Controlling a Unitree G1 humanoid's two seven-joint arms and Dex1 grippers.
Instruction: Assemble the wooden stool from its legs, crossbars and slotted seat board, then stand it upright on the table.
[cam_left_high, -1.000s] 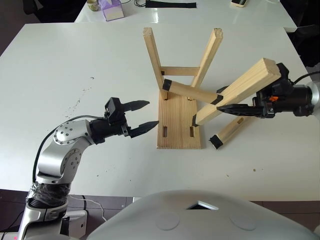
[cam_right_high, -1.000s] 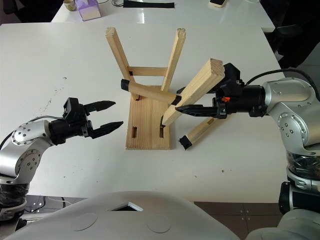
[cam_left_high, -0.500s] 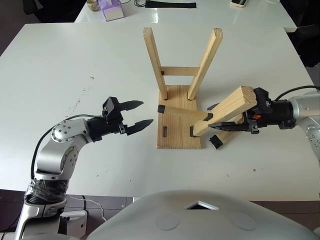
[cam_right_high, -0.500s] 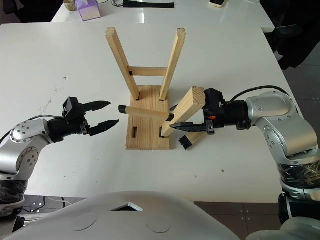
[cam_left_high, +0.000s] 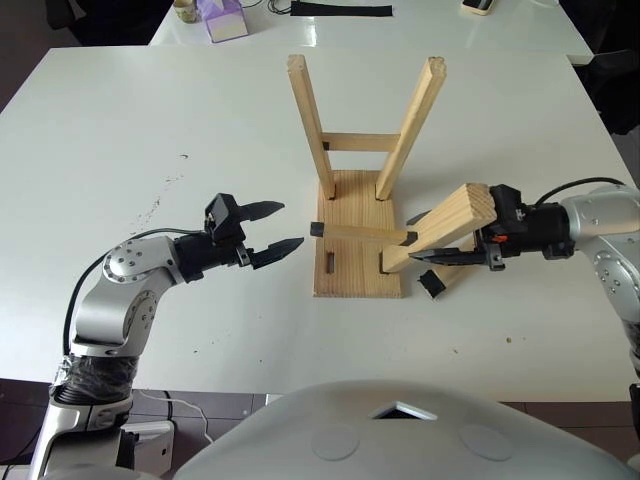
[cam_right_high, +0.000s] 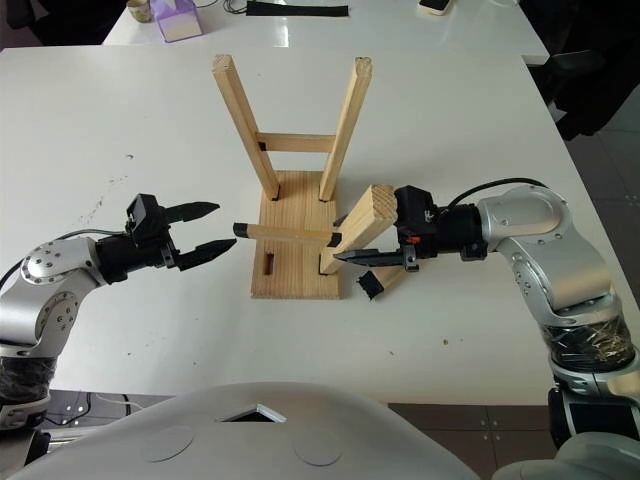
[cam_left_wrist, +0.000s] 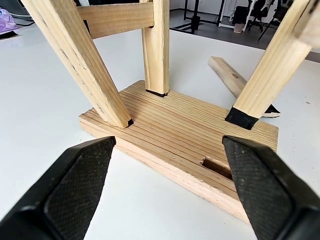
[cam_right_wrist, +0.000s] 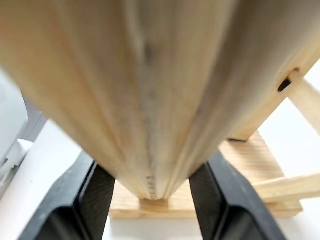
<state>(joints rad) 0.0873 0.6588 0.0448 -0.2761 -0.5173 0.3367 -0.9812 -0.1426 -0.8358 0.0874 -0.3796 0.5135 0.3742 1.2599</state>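
The slotted seat board (cam_left_high: 358, 262) lies flat on the white table. Two legs (cam_left_high: 310, 120) (cam_left_high: 412, 125) stand in its far slots, joined by a crossbar (cam_left_high: 358, 142). My right gripper (cam_left_high: 432, 244) is shut on a third leg (cam_left_high: 445, 225), held tilted with its black-tipped foot at the board's near right slot. A crossbar (cam_left_high: 362, 233) sticks out of that leg over the board toward my left. A fourth leg (cam_left_high: 440, 277) lies on the table under my right gripper. My left gripper (cam_left_high: 291, 225) hangs open just left of the board, its fingers (cam_left_wrist: 75, 190) empty.
A small purple box (cam_left_high: 222, 18) and a cup (cam_left_high: 184, 10) stand on the table behind, far back left. A dark strip (cam_left_high: 340, 10) lies at the far edge. Wide bare table (cam_left_high: 120, 130) stretches left of the board.
My right gripper has brought the leg with its crossbar down and leftward, from high at the right to the board's near right slot. My left gripper drew back slightly.
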